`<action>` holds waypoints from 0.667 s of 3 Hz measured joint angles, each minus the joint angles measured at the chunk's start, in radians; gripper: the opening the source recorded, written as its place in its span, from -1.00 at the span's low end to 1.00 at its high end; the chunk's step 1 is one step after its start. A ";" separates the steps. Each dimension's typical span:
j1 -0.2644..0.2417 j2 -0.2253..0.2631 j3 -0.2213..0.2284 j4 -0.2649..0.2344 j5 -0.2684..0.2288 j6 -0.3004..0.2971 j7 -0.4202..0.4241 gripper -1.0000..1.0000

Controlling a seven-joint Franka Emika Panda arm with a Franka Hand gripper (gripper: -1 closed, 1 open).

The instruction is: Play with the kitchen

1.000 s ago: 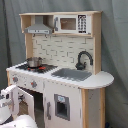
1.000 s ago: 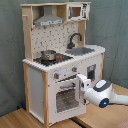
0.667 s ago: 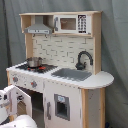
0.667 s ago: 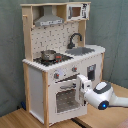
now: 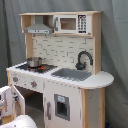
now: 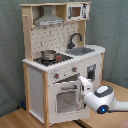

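Second exterior view showed the kitchen (image 6: 60, 60) standing on the wooden floor, its oven door (image 6: 66, 98) apparently ajar. The gripper (image 6: 83, 86) reached its handle; finger state unreadable. Next, probably swinging it.

The kitchen (image 6: 60, 55) is standing on the floor before a curtain (image 5: 116, 60). In the first exterior view, a pot (image 5: 34, 62) is sitting on the stovetop (image 5: 36, 67), the sink (image 5: 71, 74) lying at its 3 o'clock and the faucet (image 5: 83, 59) rising at the sink's 1 o'clock. The hood (image 5: 39, 29) is hanging at the pot's 12 o'clock, beside the microwave (image 5: 70, 23). In the second exterior view, the gripper (image 6: 83, 86) is at the right edge of the oven door (image 6: 65, 98).
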 joint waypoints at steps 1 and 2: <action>0.010 0.003 0.009 0.043 0.036 -0.082 -0.029 -1.00; 0.013 0.003 0.015 0.093 0.073 -0.160 -0.061 -1.00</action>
